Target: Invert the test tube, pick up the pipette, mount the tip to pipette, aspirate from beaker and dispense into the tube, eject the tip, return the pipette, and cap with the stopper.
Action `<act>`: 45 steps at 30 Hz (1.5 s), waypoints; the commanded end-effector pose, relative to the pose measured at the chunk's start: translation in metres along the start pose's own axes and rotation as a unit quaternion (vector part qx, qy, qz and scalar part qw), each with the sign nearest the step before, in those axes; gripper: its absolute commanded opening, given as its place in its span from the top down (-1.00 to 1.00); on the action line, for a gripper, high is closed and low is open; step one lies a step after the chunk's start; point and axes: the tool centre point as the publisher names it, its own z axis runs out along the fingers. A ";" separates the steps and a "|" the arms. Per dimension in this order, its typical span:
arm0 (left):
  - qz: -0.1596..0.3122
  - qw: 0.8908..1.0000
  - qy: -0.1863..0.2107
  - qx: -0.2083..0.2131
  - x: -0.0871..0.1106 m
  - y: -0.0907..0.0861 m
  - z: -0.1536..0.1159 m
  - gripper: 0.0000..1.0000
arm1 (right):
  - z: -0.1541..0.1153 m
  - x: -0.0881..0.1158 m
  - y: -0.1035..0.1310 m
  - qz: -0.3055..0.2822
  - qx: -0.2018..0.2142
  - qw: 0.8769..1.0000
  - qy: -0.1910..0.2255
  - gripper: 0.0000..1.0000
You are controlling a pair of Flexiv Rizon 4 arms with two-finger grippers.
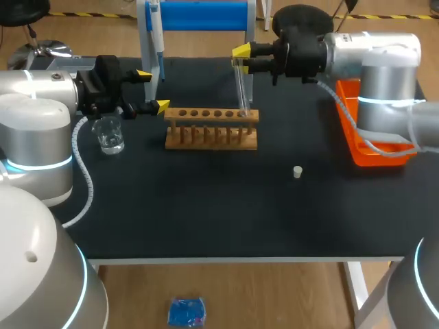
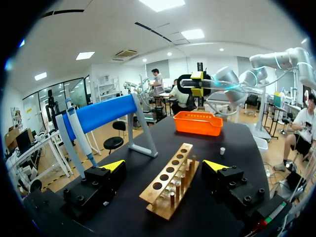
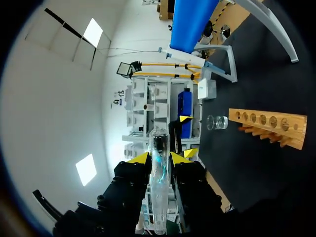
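Wooden rack (image 1: pixel 211 128) stands on the black tabletop (image 1: pixel 206 212), and the glass test tube (image 1: pixel 241 89) is above its right end. The right gripper (image 1: pixel 241 59) has its fingers closed on the tube's upper part, the tube hanging nearly upright; whether its lower end touches the rack cannot be told. In the right wrist view the tube (image 3: pixel 159 187) is pinched between both yellow tips. The left gripper (image 1: pixel 152 90) hovers at the rack's left end with fingers spread wide and holding nothing. The pipette (image 1: pixel 157 48) hangs on the blue stand (image 1: pixel 199 15), just beside that gripper. A beaker (image 1: pixel 110 135) sits left of the rack, a small white stopper (image 1: pixel 298 172) lies alone to its right, and an orange tray (image 1: pixel 374 154) sits at the right edge
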 end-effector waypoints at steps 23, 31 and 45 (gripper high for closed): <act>0.001 1.000 -0.002 0.001 0.001 0.001 0.000 -1.00 | -0.004 -0.007 -0.003 -0.001 -0.002 1.000 0.002 1.00; 0.055 0.998 -0.004 0.007 0.002 -0.008 0.001 -1.00 | -0.004 -0.007 -0.003 -0.001 -0.002 1.000 0.002 1.00; 0.432 0.863 -0.010 0.263 0.027 -0.049 -0.022 -1.00 | -0.004 -0.007 -0.003 -0.001 -0.002 1.000 0.002 1.00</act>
